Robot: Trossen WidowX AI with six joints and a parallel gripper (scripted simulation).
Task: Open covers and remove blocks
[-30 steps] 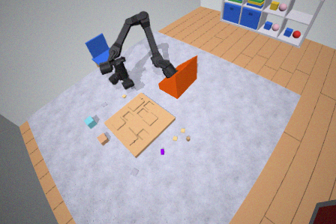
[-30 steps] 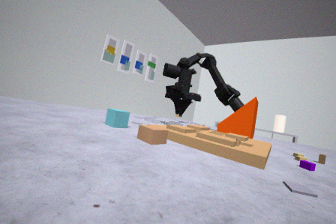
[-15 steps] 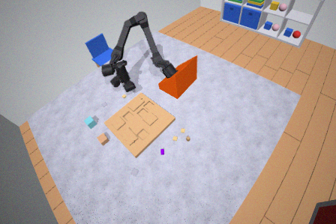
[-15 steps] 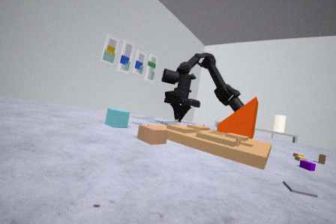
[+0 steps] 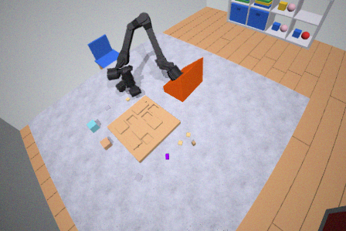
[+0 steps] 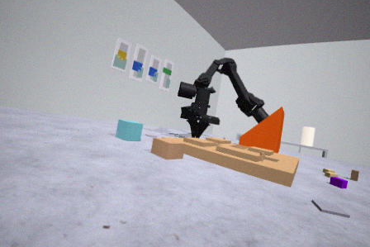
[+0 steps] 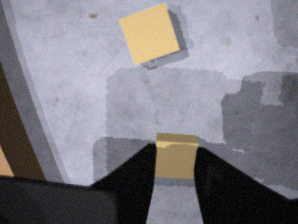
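Note:
My gripper is shut on a small yellow-tan block and holds it low over the grey rug, just past the far edge of the puzzle board. A second yellow block lies flat on the rug just ahead of the fingers. The board's left edge shows at the left of the wrist view. The flat tan covers lie on the board; I cannot tell which are open.
A cyan cube and a tan cube lie left of the board. Small yellow, tan and purple blocks lie to its right. An orange wedge covers the arm's base. A blue chair stands behind.

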